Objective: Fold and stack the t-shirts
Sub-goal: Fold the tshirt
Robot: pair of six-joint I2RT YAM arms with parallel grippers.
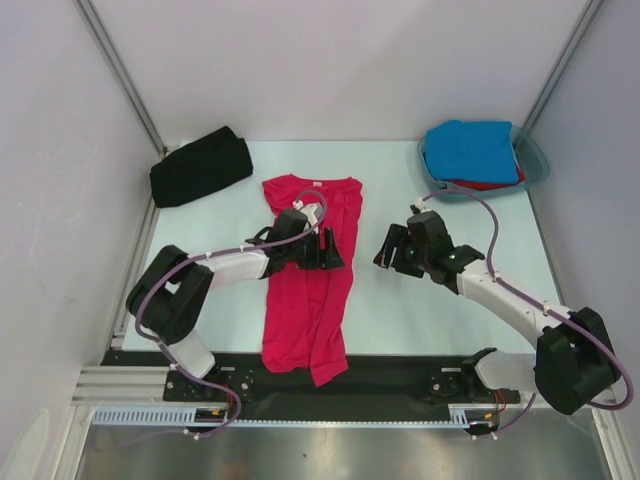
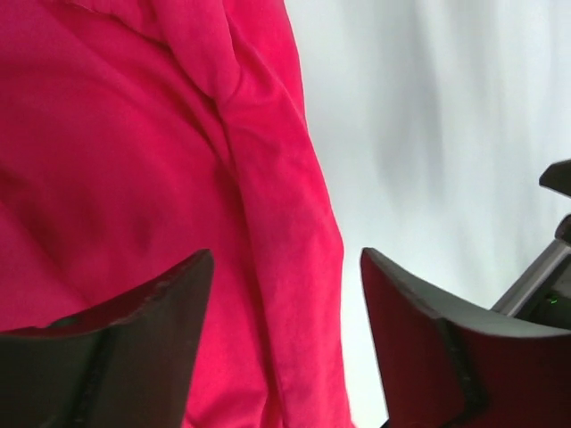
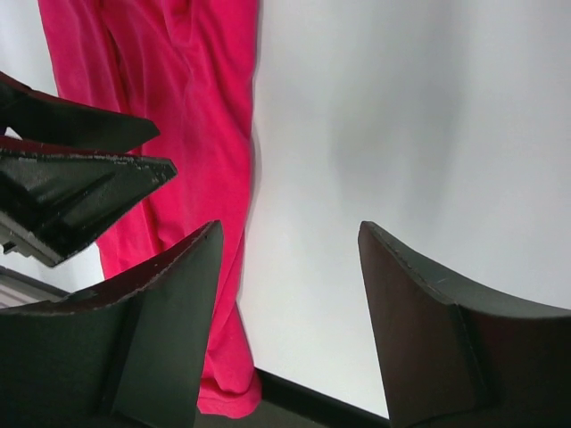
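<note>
Okay, table: pale flat tabletop (image 1: 420, 310), carrying everything.
Crimson-pink shirt: soft crimson-pink cloth t-shirt (image 1: 300, 310) is lying mid-table, already narrowed to a long strip, collar at the far end, hem reaching the dark near edge strip.
Long axis: running near-to-far, tilting slightly.
Tub: translucent teal plastic tub (image 1: 535, 165) is sitting at the far right corner.
Black shirt: folded black cloth t-shirt (image 1: 200, 168) is resting at the far left, well apart from the pink one.
Blue shirt: bright blue cloth t-shirt (image 1: 470, 150) is lying on top inside the tub.
Red shirt: red cloth t-shirt (image 1: 490, 184) is peeking out under the blue one.
Left gripper: left gripper (image 1: 328, 255) is hovering over the pink shirt's right edge, around chest height; jaws spread, straddling that edge, pinching nothing.
Right gripper: right gripper (image 1: 392, 258) is hanging over bare table just right of the shirt; jaws spread, empty.
Neck label: small white neck label (image 1: 317, 184) is showing at the collar.
Key relation: shirt is lying directly under the left gripper and leftward of the right one; left arm is nearer.
Next move, judged: likely a cross-fold along the long axis, so the grip needs to be on the strip's edge or end.
</note>
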